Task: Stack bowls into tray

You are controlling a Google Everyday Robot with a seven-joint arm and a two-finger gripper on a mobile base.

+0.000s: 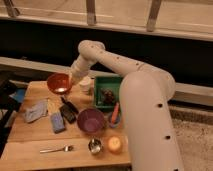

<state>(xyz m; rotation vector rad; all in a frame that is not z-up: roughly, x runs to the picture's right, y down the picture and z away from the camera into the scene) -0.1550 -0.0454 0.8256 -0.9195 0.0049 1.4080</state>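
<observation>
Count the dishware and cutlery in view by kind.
Bowls: 2, the orange-red bowl held by the gripper left of the white cup, and the purple bowl
Cups: 2, the white cup and the metal cup
Green tray: 1
Fork: 1
Total: 6

It seemed a dining corner: a wooden tabletop [30, 137] bore a fork [56, 149] and a metal cup [94, 145]. The gripper [71, 82] held the orange bowl [58, 83] above it.

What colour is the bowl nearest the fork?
The bowl is dark purple, in the camera view. The gripper is beside the orange bowl.
</observation>
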